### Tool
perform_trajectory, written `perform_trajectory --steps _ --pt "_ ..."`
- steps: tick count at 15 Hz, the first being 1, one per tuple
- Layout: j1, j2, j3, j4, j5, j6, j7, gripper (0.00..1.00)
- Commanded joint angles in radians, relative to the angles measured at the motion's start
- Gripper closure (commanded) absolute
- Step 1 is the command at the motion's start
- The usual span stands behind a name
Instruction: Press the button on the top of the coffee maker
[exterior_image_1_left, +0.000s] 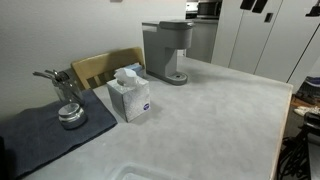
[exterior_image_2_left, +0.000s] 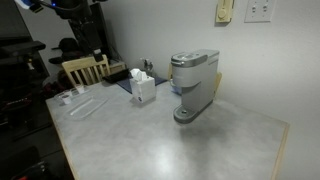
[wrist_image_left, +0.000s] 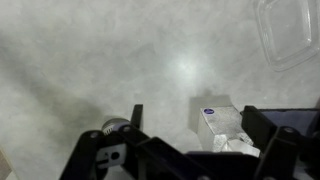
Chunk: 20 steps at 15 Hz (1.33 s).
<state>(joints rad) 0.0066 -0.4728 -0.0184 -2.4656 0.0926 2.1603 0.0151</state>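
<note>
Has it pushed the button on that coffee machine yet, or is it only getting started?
Nothing looks done yet. In hand: the claw hangs open above the tissue box, not at the coffee maker, whose top has nothing touching it in both exterior views. Left: move over the machine, lower onto its top and press the button.

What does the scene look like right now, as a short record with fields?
coffee maker: upright near the table's far edge, nothing touching it
button: too small to make out
end effector: open, high above the table, looking down on the tissue box; coffee maker not in the wrist view
tissue box: upright, between the coffee maker and the mat
mat: dark, at one end of the table, a metal object on it
table: pale grey top
task state: button not yet pressed
</note>
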Motion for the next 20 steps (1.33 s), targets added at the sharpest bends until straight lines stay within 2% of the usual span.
perform_trajectory --steps 1,11,20 --pt "-0.007 0.078 -0.001 0.057 -0.025 0.043 -0.027 0.00" --pt "-0.014 0.229 -0.009 0.229 -0.076 0.110 -0.049 0.00" --pt "-0.048 0.382 -0.041 0.388 -0.137 0.141 -0.045 0.00"
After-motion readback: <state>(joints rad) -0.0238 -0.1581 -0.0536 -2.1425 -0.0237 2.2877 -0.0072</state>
